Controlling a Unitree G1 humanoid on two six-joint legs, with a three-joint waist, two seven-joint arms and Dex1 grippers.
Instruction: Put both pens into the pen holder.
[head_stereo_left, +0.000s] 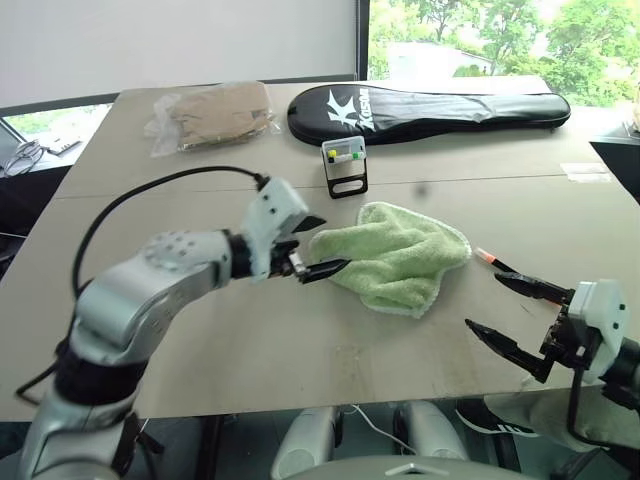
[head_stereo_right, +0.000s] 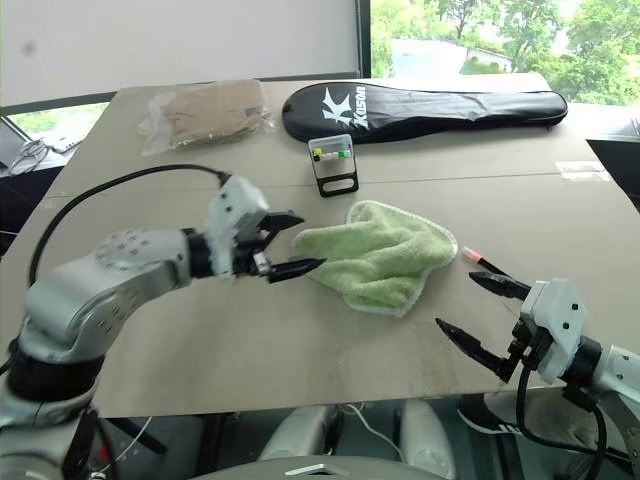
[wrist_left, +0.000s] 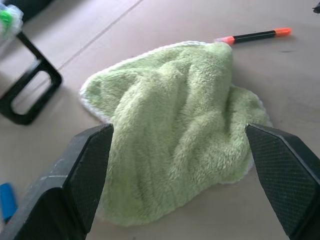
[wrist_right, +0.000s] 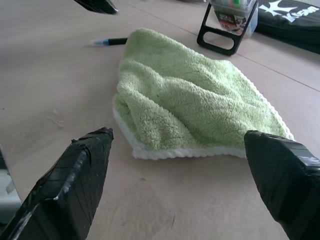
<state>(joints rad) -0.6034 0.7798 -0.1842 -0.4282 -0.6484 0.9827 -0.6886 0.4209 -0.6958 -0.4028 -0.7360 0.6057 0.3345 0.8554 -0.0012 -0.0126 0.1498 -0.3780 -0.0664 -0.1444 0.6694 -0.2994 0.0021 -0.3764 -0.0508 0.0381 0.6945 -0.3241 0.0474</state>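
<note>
The pen holder (head_stereo_left: 344, 165), a small black frame stand with a white top, stands on the table behind a crumpled green towel (head_stereo_left: 395, 255). One pen (head_stereo_left: 493, 258) with an orange-pink tip lies just right of the towel; its black barrel (wrist_left: 255, 36) is also in the left wrist view. The other pen (wrist_right: 110, 42), blue-ended, lies at the towel's left edge, under my left gripper (head_stereo_left: 325, 245). That gripper hovers open at the towel's left side. My right gripper (head_stereo_left: 487, 300) is open near the table's front right, close to the orange-tipped pen.
A long black racket bag (head_stereo_left: 430, 108) lies along the far edge, and a clear plastic bag with brown contents (head_stereo_left: 212, 115) sits at the far left. The table's front edge (head_stereo_left: 330, 400) runs just below both arms.
</note>
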